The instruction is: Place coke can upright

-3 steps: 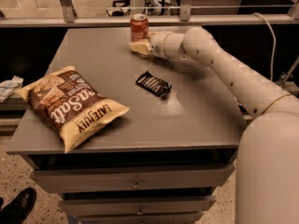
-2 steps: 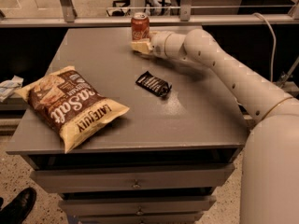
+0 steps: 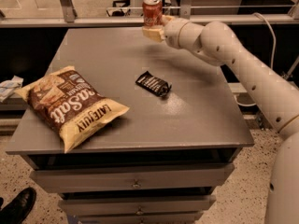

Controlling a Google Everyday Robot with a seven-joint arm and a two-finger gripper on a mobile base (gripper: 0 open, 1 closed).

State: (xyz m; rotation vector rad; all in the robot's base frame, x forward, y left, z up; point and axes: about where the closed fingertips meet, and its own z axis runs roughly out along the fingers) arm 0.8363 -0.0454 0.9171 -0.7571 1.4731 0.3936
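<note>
Now, on my one camera view, the gripper [image 3: 158, 26] of the smooth white arm [image 3: 233, 55] is at the far edge of the flat grey table [image 3: 196, 120], closed around the lower part of the coke can [image 3: 152, 9]. The can is upright, a red cylinder with a silver top. Nearer lie a crinkled chip bag [image 3: 70, 104] and a flat black wrapper [image 3: 153, 83].

Gripper [image 3: 157, 26] sits at the far edge of the table [image 3: 196, 120], right by the coke can [image 3: 152, 10], with the arm [image 3: 233, 55] slanting over the right rear corner. The chip bag [image 3: 70, 104] blocks the front left and the black wrapper [image 3: 153, 83] lies mid-table. There's open surface between them and across the front right.
</note>
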